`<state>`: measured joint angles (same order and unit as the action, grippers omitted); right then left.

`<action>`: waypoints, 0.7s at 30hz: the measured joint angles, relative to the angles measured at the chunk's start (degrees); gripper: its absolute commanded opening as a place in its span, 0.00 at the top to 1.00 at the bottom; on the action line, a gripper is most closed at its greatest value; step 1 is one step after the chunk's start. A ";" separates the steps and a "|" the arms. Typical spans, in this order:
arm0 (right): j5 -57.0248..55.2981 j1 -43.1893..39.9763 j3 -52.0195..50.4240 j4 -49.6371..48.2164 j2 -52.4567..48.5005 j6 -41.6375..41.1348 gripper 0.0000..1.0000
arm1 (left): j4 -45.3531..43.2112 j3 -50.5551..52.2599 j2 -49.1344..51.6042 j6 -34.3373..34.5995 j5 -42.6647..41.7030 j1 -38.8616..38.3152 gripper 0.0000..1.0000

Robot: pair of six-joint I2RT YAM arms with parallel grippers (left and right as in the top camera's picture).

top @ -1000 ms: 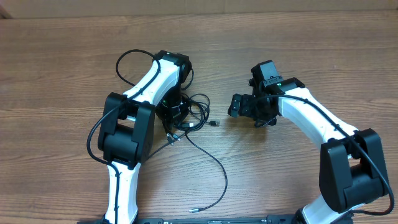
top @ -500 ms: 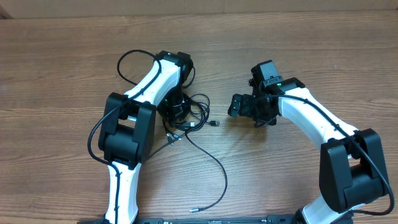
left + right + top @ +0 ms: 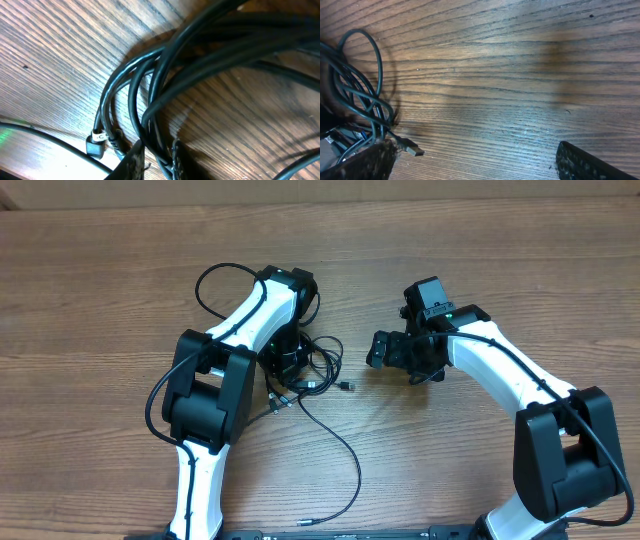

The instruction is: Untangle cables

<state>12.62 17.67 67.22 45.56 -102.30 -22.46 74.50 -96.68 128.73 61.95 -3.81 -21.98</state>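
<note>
The cables lie as a black tangle at the table's middle left. A long strand trails toward the front edge. My left gripper sits down in the tangle. In the left wrist view its fingers are shut on a few strands of the cables, beside a small plug. My right gripper is open and empty, just right of the tangle. In the right wrist view its fingers are spread wide, with the cables and a silvery plug at left.
The wooden table runs across the whole view. A plug tip lies between the tangle and my right gripper. Another tip ends the long strand near the front edge. Both white arms reach in from the front.
My left gripper has shifted a little to the right, dragging the tangle and the loose plug tip slightly rightward. The right arm has not moved.
</note>
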 measured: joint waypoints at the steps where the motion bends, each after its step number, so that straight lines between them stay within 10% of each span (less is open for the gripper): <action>1: 0.00 0.00 0.00 0.04 0.00 0.02 0.00 | 0.00 0.00 0.00 -0.35 -0.07 0.26 0.96; 21: 3.23 0.00 0.00 0.13 0.00 2.78 0.00 | -0.94 -4.72 0.00 -27.93 -8.11 7.32 0.96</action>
<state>15.86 17.67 67.22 45.69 -102.30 -19.68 73.56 -101.41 128.73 34.02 -11.92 -14.66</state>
